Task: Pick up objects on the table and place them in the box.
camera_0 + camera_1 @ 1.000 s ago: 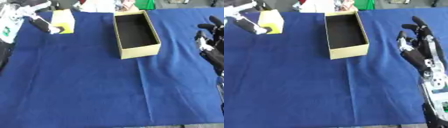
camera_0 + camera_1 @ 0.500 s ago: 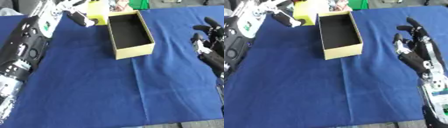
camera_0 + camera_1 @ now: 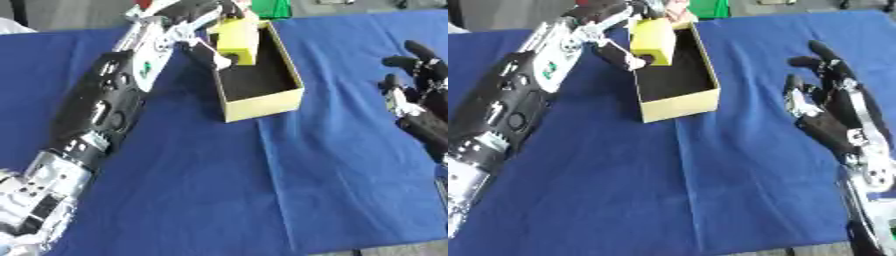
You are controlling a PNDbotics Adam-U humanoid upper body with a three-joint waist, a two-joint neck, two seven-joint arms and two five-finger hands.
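Yellow block (image 3: pixel 653 41), one, in curled left hand (image 3: pixel 636 15) over one box (image 3: pixel 677 102); right hand (image 3: pixel 830 107) open

Yellow blocks (image 3: pixel 652 41): one
Open yellow boxes (image 3: pixel 677 104): one
Blue tablecloths (image 3: pixel 710 180): one
Green things (image 3: pixel 709 7) at the far edge: one

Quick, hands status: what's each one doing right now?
Left hand: shut on the yellow block, held over the far end of the box.
Right hand: open, holding nothing, at the right side.
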